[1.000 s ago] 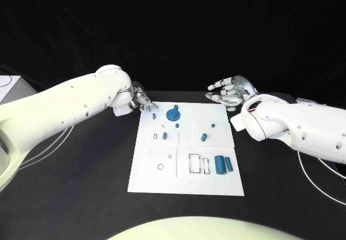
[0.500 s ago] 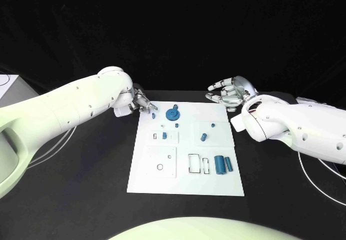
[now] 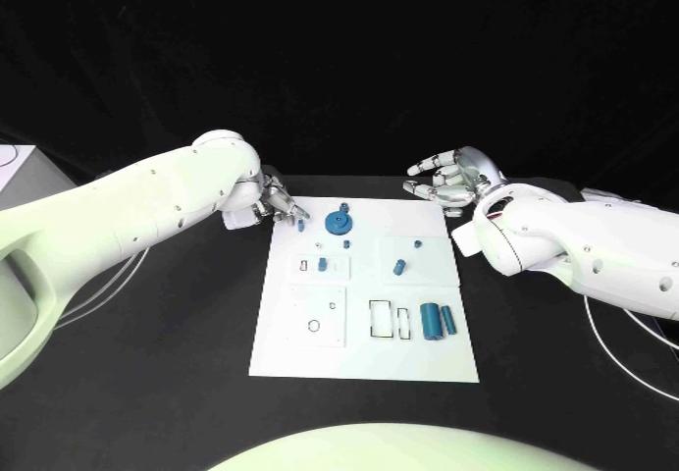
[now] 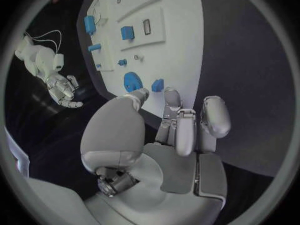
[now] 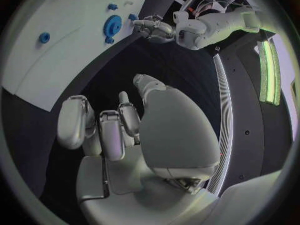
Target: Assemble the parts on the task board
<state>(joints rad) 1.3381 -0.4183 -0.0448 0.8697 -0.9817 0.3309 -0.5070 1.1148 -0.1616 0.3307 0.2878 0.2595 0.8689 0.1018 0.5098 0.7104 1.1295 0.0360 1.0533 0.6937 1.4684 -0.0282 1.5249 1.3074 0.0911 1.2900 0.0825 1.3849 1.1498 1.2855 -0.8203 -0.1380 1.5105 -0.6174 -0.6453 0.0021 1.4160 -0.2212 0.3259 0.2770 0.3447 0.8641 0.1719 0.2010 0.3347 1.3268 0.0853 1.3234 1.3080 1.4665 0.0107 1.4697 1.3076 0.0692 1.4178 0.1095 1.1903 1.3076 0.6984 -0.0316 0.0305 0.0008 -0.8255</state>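
Hovering left hand (image 3: 269, 204); curled fingers (image 4: 187, 130) empty

Black table (image 3: 170, 334), white task board (image 3: 425, 363) flat on it, centred.
White cables (image 3: 623, 343) lie on the table near its right and left edges.

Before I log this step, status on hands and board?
Left hand open at white task board's far-left corner, beside small blue peg. Right hand open, off far-right corner. Nothing held, nothing blocking.
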